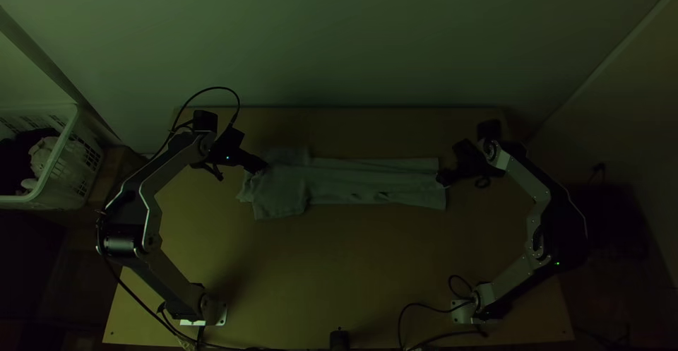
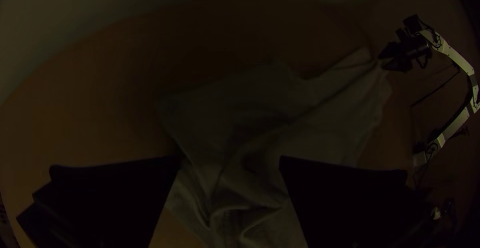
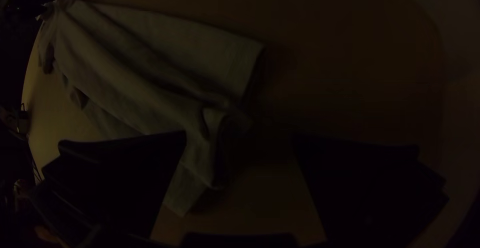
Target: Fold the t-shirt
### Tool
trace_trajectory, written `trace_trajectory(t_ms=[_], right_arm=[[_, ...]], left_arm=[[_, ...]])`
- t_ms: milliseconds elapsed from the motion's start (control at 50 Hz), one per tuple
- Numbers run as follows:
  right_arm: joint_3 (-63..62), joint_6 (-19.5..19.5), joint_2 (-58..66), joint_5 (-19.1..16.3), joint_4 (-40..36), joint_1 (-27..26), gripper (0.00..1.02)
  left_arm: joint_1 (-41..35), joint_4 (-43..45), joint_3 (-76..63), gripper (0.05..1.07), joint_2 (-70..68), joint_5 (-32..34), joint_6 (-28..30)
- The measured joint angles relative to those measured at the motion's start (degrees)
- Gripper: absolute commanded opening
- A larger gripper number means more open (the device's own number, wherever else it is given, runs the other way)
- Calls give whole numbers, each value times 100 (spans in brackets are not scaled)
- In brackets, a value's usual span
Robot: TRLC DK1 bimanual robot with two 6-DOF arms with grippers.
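The grey t-shirt point(image 1: 353, 181) lies lengthwise across the table as a long creased strip, wider and bunched at its left end. At that end, my left gripper point(image 1: 258, 167) is over the cloth; my right gripper point(image 1: 445, 178) is at the opposite end. The left wrist view has my left gripper point(image 2: 230, 165) open, with wrinkled shirt fabric point(image 2: 260, 118) below and between its fingers. My right gripper point(image 3: 240, 140) is open too in the right wrist view, the raised, crumpled end of the shirt point(image 3: 150, 93) beside and partly under one finger.
A white basket point(image 1: 60, 160) holding dark and light cloth stands off the table's left side. Bare wooden table point(image 1: 339, 252) stretches in front of the shirt. Black cables point(image 1: 424, 308) run along the near edge, and a pale wall point(image 1: 339, 40) rises behind.
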Motion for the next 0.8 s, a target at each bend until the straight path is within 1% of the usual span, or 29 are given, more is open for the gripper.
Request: trace_trajectory(t_ms=[200, 500, 800], right_arm=[[-2, 24, -168, 0, -15, -4, 98], [-4, 44, -407, 0, -39, -4, 98], [-26, 44, -437, 0, -107, -4, 98]], left_arm=[[203, -4, -2, 103, -138, 105, -144], [431, -197, -70, 103, -299, 149, -151], [809, -619, -160, 103, -304, 706, -299]])
